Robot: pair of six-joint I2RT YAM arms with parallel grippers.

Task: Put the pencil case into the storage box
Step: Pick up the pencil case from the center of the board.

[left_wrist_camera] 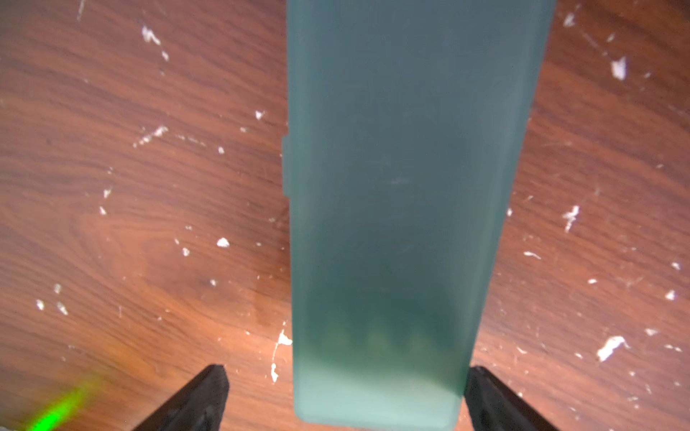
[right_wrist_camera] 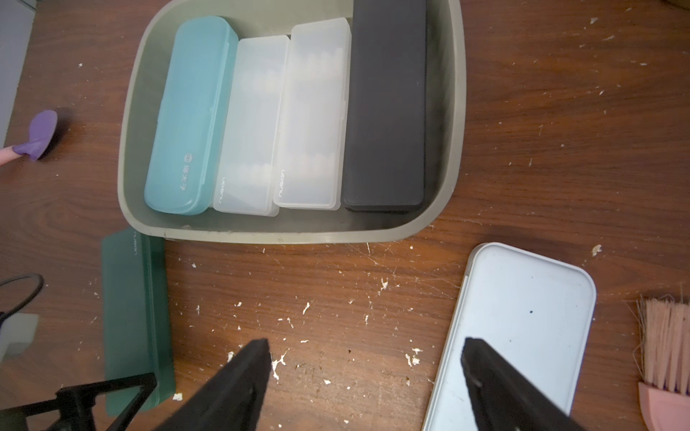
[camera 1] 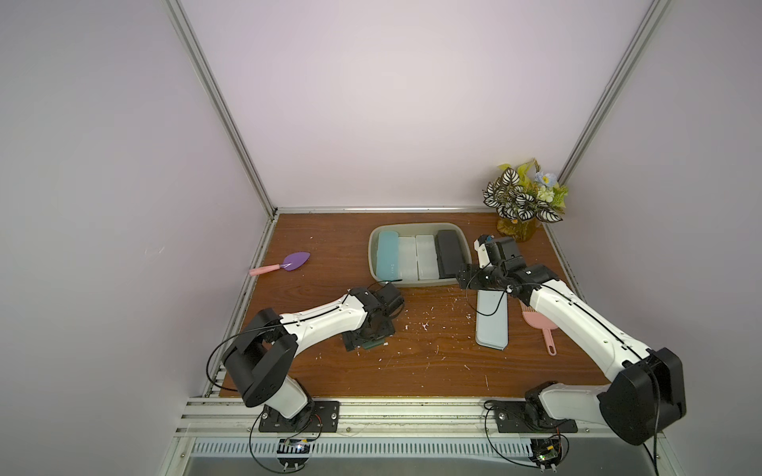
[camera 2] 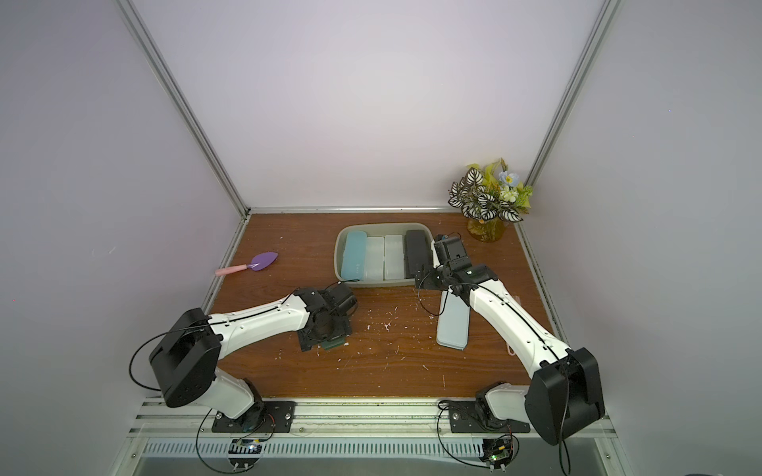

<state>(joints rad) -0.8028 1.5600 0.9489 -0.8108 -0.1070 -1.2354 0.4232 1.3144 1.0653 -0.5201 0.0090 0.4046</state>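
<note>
Left fingers [left_wrist_camera: 194,403] spread astride green pencil case [left_wrist_camera: 392,186]; right fingers [right_wrist_camera: 231,392] spread empty near storage box [right_wrist_camera: 298,233].

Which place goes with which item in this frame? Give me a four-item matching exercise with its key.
Items
1. dark green pencil case
2. black pencil case
3. pale blue case
4. purple scoop

Places
A. on the table, beside the pink brush
B. alone on the table, out past the left arm
C. inside the storage box, at one end of the row
D. on the table, between the open jaws of the left gripper

Pairs: 1-D, 2-C, 3-A, 4-B
</note>
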